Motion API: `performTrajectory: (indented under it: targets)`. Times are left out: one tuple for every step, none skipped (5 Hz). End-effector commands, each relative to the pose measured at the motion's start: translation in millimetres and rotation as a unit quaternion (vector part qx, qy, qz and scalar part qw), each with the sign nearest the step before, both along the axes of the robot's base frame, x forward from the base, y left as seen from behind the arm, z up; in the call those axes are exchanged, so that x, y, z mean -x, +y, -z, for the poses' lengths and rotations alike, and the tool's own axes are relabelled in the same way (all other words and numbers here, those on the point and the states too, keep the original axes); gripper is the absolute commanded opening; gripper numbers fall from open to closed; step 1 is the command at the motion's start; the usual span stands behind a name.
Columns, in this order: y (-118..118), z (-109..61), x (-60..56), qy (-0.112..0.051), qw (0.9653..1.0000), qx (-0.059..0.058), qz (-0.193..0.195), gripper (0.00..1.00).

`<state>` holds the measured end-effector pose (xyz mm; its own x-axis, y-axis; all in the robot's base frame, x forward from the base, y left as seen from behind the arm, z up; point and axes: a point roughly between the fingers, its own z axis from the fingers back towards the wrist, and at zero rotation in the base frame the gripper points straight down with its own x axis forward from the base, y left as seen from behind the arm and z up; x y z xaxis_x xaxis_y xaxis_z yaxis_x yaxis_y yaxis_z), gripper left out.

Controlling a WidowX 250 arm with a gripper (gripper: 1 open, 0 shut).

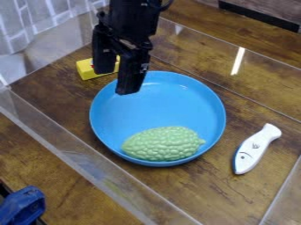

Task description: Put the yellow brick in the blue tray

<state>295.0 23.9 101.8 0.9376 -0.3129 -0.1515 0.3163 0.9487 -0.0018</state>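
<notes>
The yellow brick [86, 68] lies on the wooden table just beyond the upper-left rim of the blue tray [194, 95]; only its left part shows, the rest is hidden behind my fingers. My gripper [118, 68] hangs pointing down over the brick and the tray's left rim. It is open, with nothing between its black fingers [130, 75]. I cannot tell whether a finger touches the brick.
A bumpy green lump [164, 144] rests inside the tray near its front. A white object [254, 148] lies on the table to the right. Clear panels edge the table at front and left. Something blue [20, 206] sits at the lower-left corner.
</notes>
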Motion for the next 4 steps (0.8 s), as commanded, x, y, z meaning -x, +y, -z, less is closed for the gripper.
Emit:
performTrajectory:
  targets:
    - [9,-10.1,-9.3,-0.026,0.9996,-0.002,0.006,1.0]
    - [13,-7.0,-11.1,-0.025,0.9994,-0.004,0.022,1.0]
    - [16,-4.8,-12.9,-0.026,0.9992,-0.005,0.031,1.0]
    - [22,-3.3,-14.6,-0.027,0.9987,-0.008,0.043,1.0]
